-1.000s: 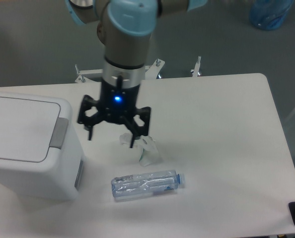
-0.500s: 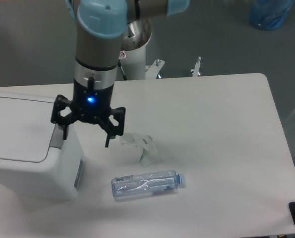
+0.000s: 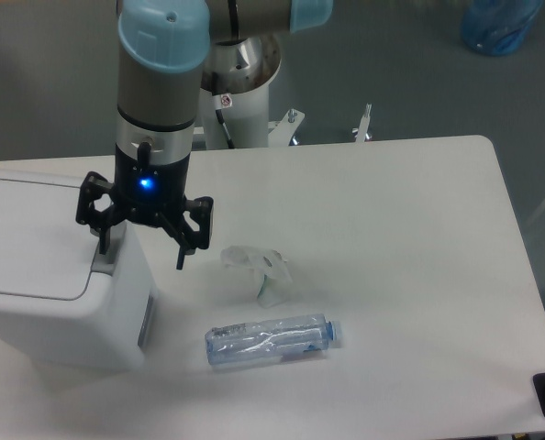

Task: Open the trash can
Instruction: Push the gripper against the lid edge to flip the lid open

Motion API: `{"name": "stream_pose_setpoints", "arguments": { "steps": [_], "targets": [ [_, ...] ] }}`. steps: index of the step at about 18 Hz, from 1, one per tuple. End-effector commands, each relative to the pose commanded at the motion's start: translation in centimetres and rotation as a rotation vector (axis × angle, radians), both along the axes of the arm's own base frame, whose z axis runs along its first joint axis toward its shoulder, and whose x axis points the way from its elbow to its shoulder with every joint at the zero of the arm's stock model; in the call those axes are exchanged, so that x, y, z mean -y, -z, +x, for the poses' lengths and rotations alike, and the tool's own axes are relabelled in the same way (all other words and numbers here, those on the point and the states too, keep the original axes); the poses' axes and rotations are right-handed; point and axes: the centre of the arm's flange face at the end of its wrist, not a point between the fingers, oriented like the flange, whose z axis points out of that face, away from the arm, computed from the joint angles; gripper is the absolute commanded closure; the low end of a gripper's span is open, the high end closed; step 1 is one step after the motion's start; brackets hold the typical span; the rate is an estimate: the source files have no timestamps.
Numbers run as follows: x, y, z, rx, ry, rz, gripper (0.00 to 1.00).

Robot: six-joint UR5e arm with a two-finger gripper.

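A single fixed camera looks down from high in front of the white surface (image 3: 392, 229), angled steeply toward the arm's base at the far edge. It stands at middle distance: the surface fills most of the frame, grey floor shows beyond, and the arm's upper part is cropped at the top.

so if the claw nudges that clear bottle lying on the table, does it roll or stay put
The bottle lies on its side and looks round, so a sideways nudge would probably roll it. It appears clear and empty, so it is likely light and would skid easily on the smooth table. Its walls look thin and slightly crumpled, so it may dent under a squeeze.
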Motion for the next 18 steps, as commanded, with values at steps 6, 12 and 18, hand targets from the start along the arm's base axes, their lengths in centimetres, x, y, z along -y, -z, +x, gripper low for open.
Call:
{"name": "stream_pose_setpoints", "arguments": {
  "steps": [6,12,18],
  "targets": [
    [0.02,0.28,-0.06,-0.001,-0.002,-0.008,0.00],
    [0.02,0.28,-0.06,-0.001,-0.002,-0.008,0.00],
    [0.12,-0.65,-0.20,-0.011,-0.004,0.007,0.00]
  ]
}}
